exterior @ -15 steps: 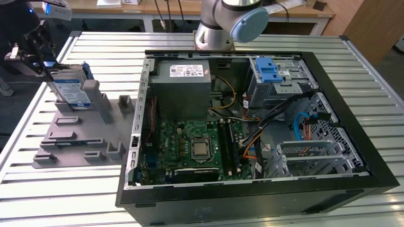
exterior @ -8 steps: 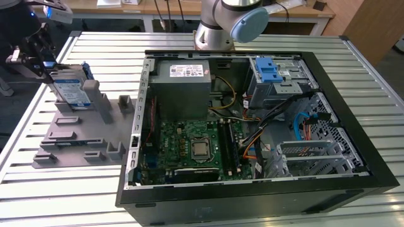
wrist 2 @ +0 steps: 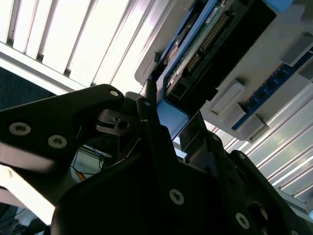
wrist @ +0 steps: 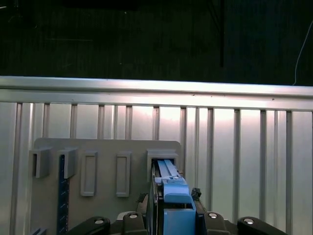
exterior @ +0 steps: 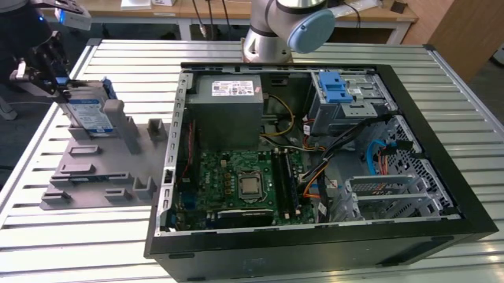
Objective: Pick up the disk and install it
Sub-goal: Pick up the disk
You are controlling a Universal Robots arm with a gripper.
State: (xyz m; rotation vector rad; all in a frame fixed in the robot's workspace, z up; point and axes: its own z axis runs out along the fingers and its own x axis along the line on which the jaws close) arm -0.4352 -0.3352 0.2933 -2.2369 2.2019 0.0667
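Observation:
The disk (exterior: 88, 113), a silver-grey drive with a blue-and-white label in a blue carrier bracket, stands on edge in a slot of the grey holder plate (exterior: 94, 171) at the exterior view's left. My gripper (exterior: 60, 88) sits at the disk's upper end, at the far left of the table. In both wrist views the fingers straddle the blue bracket end of the disk (wrist 2: 173, 120) (wrist: 174, 196). One thin finger (wrist 2: 148, 105) lies against its edge, and the gripper (wrist: 173, 208) looks shut on it. The disk's lower end still rests in the holder slot.
An open black computer case (exterior: 425, 153) lies to the exterior view's right of the holder. Inside it are a grey power supply (exterior: 228, 112), a green motherboard (exterior: 244, 183) and a silver drive cage with a blue latch (exterior: 340, 94). The slatted metal table (exterior: 79, 247) ends just beyond the holder.

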